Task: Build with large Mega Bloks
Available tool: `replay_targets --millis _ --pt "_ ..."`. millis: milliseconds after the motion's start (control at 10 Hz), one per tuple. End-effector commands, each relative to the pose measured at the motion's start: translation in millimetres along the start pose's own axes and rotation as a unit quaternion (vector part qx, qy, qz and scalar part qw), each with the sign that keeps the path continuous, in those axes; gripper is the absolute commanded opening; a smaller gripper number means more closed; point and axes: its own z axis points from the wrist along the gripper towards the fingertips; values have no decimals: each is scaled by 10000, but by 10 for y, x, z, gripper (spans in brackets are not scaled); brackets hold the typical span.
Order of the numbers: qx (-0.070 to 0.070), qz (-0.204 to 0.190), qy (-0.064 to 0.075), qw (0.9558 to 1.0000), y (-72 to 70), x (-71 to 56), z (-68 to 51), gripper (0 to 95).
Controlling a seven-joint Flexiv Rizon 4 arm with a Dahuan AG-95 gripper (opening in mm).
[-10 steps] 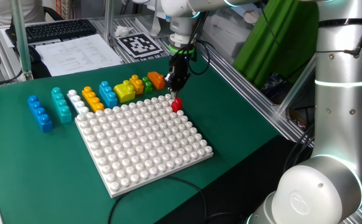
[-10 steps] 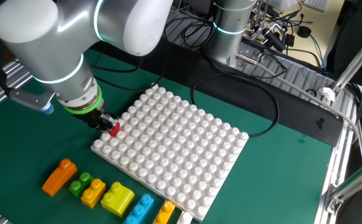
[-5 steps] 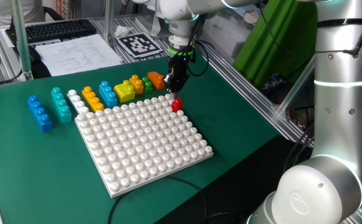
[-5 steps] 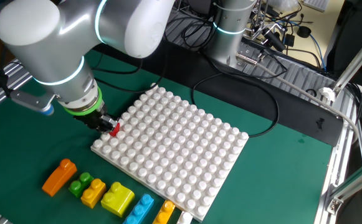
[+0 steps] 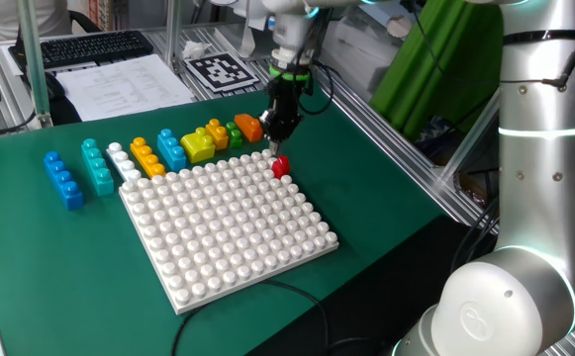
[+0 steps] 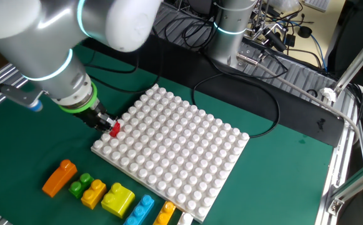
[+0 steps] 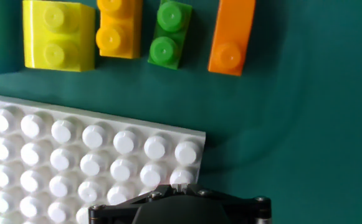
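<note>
A small red brick (image 5: 280,166) sits on the far right corner of the white studded baseplate (image 5: 228,232); it also shows in the other fixed view (image 6: 115,129). My gripper (image 5: 273,140) hangs just above and behind it, apart from it and holding nothing (image 6: 105,120). In the hand view only the gripper's dark body (image 7: 181,208) shows over the plate's corner (image 7: 187,152). Loose bricks lie in a row behind the plate: blue (image 5: 62,179), teal (image 5: 96,165), yellow (image 5: 198,146), green (image 5: 234,133), orange (image 5: 248,127).
A printed marker card (image 5: 221,69), papers and a keyboard lie beyond the green mat. A black cable (image 6: 256,106) runs along the plate's near side. Aluminium rails edge the table. The hand view shows the yellow (image 7: 59,34), green (image 7: 170,34) and orange (image 7: 232,34) bricks.
My gripper has risen a little from the red brick, which stays on the plate's corner. Nothing else has moved.
</note>
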Motion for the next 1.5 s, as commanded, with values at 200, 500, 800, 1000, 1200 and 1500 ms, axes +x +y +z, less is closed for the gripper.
replay_targets --millis 200,500,800,1000,1200,1500 --pt "493 -15 112 9987 16 123 -85 760" --pt "676 -121 103 9976 34 250 -67 950" --pt "961 -306 -47 9949 -19 294 33 760" --pt "955 -370 -103 9947 -99 277 85 760" --pt "970 -393 -156 9944 -119 228 139 760" --pt "1013 -486 -227 9934 -149 158 227 760"
